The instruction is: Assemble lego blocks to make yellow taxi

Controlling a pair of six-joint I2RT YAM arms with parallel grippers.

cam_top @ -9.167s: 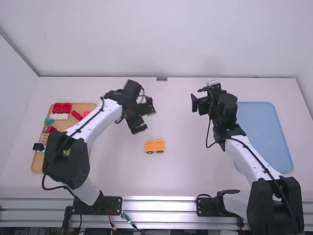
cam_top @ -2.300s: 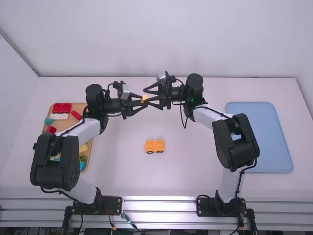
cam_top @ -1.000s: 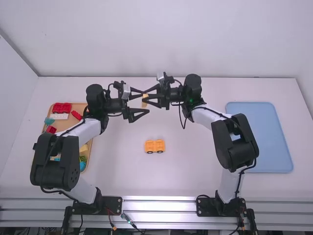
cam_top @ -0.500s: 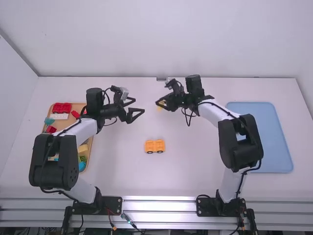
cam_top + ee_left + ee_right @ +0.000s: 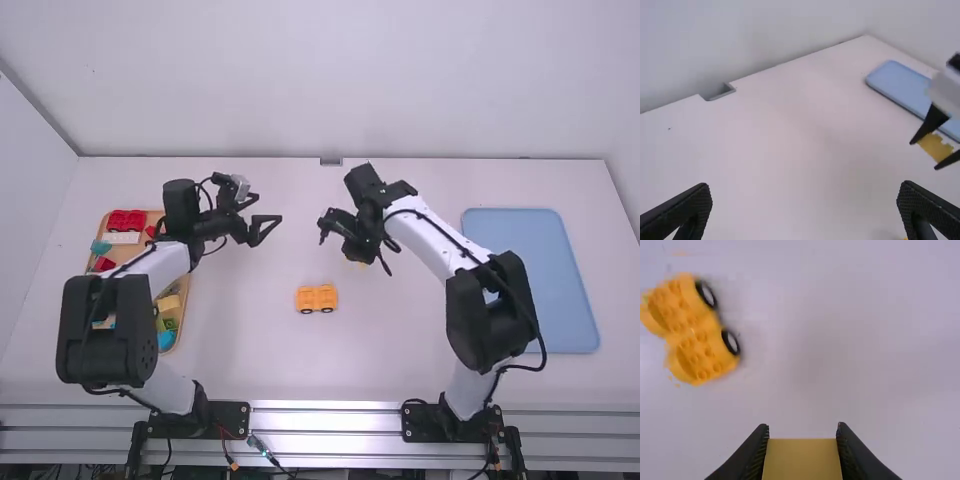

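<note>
My left gripper (image 5: 266,222) is above the table left of the middle, and in the left wrist view the left gripper (image 5: 805,205) stands open with nothing between its fingers. My right gripper (image 5: 350,250) hangs beyond and slightly right of the orange-yellow wheeled base (image 5: 317,298). In the right wrist view the right gripper (image 5: 802,432) is shut on a yellow block (image 5: 802,460); this block (image 5: 935,146) also appears at the right of the left wrist view. The wheeled base (image 5: 692,330), with studs up and black wheels, lies on the table, apart from the held block.
A tan tray (image 5: 183,300) at the left holds several loose blocks, among them a red wheeled piece (image 5: 126,220) and a white block (image 5: 122,238), partly under the left arm. A light blue tray (image 5: 540,270) lies at the right.
The left gripper has opened and drawn back to the left. The right gripper has taken the yellow block from between the two grippers, turned downward and come nearer the wheeled base, which has stayed put.
</note>
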